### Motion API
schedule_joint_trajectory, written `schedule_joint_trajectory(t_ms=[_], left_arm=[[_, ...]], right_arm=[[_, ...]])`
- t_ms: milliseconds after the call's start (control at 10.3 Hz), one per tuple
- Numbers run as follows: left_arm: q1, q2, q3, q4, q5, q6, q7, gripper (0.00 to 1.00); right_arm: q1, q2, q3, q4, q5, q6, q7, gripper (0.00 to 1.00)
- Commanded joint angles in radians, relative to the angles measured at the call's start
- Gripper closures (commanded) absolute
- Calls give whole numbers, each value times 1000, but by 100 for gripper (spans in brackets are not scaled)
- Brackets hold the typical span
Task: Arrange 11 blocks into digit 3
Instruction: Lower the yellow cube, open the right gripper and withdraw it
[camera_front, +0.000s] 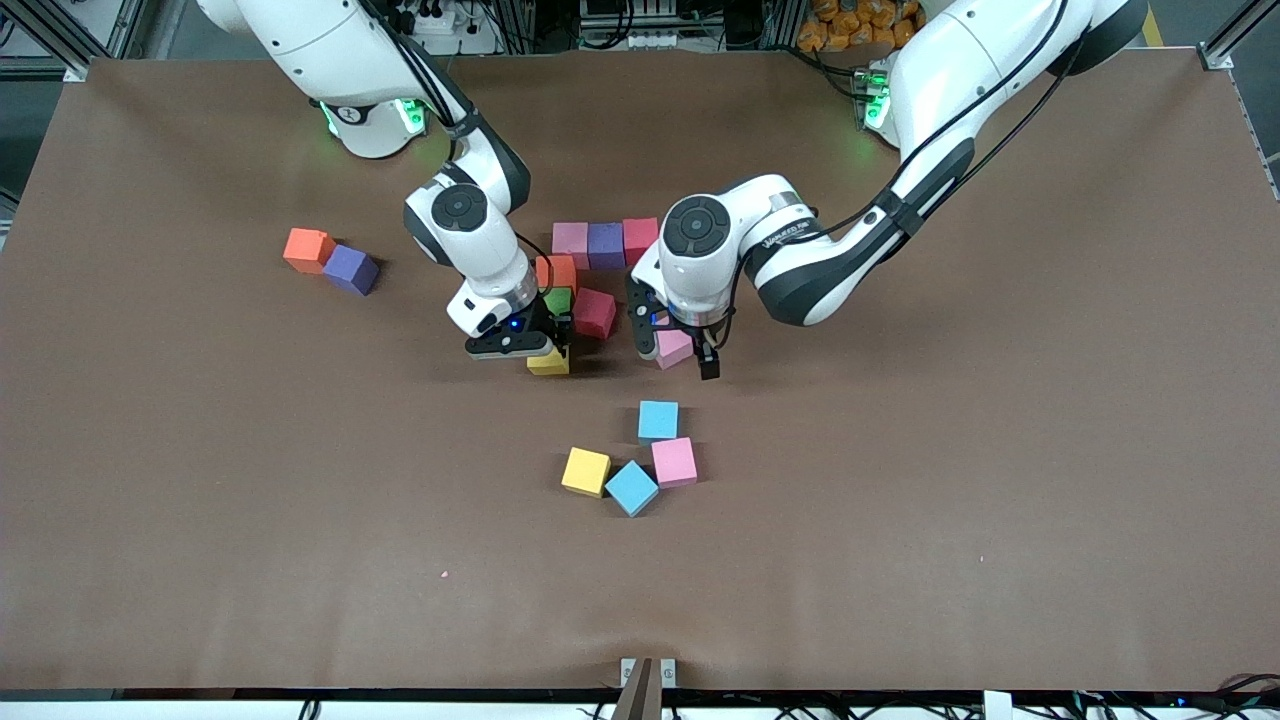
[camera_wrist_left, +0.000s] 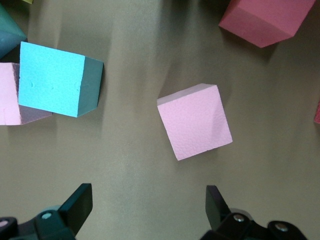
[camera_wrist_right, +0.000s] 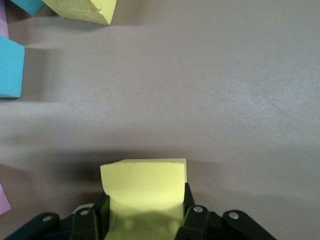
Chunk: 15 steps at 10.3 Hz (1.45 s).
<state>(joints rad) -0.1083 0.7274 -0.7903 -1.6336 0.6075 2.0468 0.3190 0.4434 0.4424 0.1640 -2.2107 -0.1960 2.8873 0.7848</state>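
Observation:
My right gripper (camera_front: 547, 352) is shut on a yellow block (camera_front: 549, 364) (camera_wrist_right: 144, 181), low over the table beside the green block (camera_front: 558, 300) and the red block (camera_front: 595, 312). An orange block (camera_front: 557, 270) sits just farther from the camera than the green one. A row of pink (camera_front: 570, 239), purple (camera_front: 606, 245) and red (camera_front: 641, 237) blocks lies farther still. My left gripper (camera_front: 677, 358) (camera_wrist_left: 145, 207) hangs open above a pink block (camera_front: 672, 345) (camera_wrist_left: 195, 121), with nothing between its fingers (camera_wrist_left: 76, 206).
Nearer the camera lie a sky blue block (camera_front: 658, 420) (camera_wrist_left: 55, 85), a pink one (camera_front: 674, 461), another sky blue (camera_front: 631, 487) and a yellow one (camera_front: 586, 471). An orange block (camera_front: 308, 250) and a purple block (camera_front: 351, 269) sit toward the right arm's end.

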Motion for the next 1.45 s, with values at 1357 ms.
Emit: schedule_joint_trajectory(t_ms=[1357], left_arm=[[-2,-8,5,-2,14,38,-4,0]], right_arm=[[-55,-24,-35,346,99,-500,-150,0]])
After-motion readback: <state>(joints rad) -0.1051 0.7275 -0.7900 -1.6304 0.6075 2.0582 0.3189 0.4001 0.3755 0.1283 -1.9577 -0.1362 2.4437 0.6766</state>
